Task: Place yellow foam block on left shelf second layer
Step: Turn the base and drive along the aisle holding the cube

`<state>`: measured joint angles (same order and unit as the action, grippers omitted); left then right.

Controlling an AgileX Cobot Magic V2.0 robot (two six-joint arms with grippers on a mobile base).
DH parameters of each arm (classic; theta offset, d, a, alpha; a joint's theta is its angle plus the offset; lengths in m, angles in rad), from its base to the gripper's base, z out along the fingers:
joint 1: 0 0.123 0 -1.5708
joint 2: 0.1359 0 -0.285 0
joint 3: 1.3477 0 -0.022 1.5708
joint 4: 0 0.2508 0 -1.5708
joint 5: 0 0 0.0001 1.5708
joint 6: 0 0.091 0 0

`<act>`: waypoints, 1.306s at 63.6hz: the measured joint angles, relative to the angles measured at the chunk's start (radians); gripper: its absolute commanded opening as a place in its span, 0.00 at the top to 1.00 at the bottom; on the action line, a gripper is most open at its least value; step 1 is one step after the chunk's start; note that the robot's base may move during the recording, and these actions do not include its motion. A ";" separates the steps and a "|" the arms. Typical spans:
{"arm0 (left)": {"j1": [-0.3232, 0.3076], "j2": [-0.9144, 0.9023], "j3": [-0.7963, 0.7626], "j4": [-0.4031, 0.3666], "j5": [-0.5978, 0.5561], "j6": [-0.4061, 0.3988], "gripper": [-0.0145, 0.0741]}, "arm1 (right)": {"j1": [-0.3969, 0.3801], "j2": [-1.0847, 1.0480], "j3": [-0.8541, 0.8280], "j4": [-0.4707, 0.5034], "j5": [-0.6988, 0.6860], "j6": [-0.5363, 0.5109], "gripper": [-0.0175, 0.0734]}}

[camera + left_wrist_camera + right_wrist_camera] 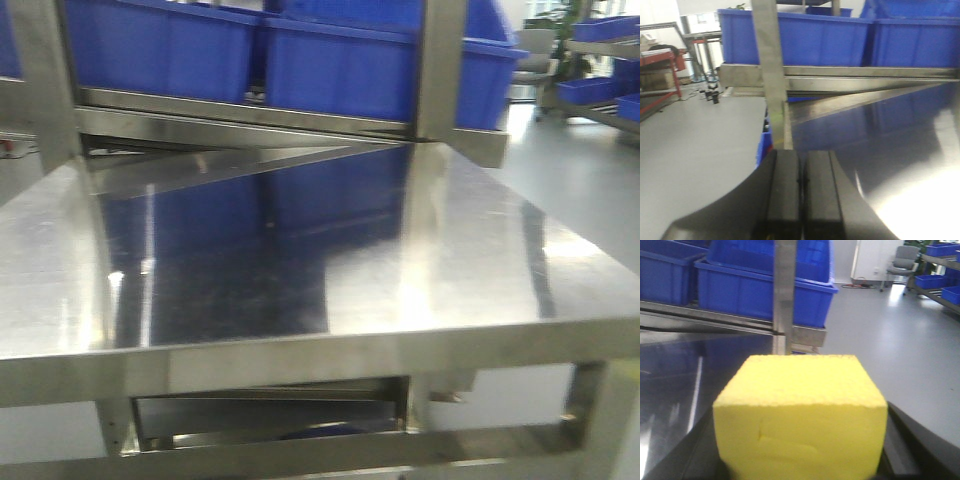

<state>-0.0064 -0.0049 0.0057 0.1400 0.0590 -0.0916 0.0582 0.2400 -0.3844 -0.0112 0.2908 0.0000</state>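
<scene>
In the front-facing view we are looking across a shiny steel shelf surface (pixel 480 250), which is mirroring the blue bins (pixel 340 60) sitting on the level above it. A steel upright (pixel 440 70) is rising at the far edge. This view is giving us the layout only.

In the left wrist view we are seeing the left gripper (pixel 801 195) low in the picture. Its two black fingers (pixel 785 190) are pressing flat against each other, with nothing between them. It is hovering at the shelf's left edge, beside another upright (pixel 769 75). The grey floor (pixel 695 135) and a red cart (pixel 660 65) are showing on the left side of the picture (only this camera is catching the cart).

The yellow foam block (pixel 800 410) is showing only in the right wrist view, where it is filling the foreground. The right gripper (pixel 800 462) is closing on it: dark gripper parts are flanking the block low on both sides, though the block is hiding the fingertips themselves. The block is hanging over the same steel surface, in front of a post (pixel 785 295) and more blue bins.
</scene>
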 measured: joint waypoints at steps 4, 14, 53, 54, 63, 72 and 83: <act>0.000 0.000 0.000 0.000 0.000 0.000 0.68 | 0.000 0.000 0.000 0.000 0.000 0.000 0.31; 0.000 0.000 0.000 0.000 0.000 0.000 0.68 | 0.000 0.000 0.000 0.000 0.000 0.000 0.31; 0.000 0.000 0.000 0.000 0.000 0.000 0.68 | 0.000 0.000 0.000 0.000 0.000 -0.005 0.31; 0.000 0.000 0.000 0.000 0.000 0.000 0.68 | 0.000 0.000 0.000 0.000 0.000 -0.005 0.31; 0.000 0.000 0.000 0.000 0.000 0.000 0.68 | 0.000 0.000 0.000 0.000 0.000 -0.005 0.31; 0.000 0.000 0.000 0.000 0.000 0.000 0.68 | 0.000 0.000 0.000 0.000 0.000 0.000 0.31; 0.000 0.000 0.000 0.000 0.000 0.000 0.68 | 0.000 0.000 0.000 0.000 0.000 -0.005 0.31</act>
<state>-0.0064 -0.0049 0.0057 0.1400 0.0590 -0.0916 0.0582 0.2400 -0.3844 -0.0112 0.2908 -0.0054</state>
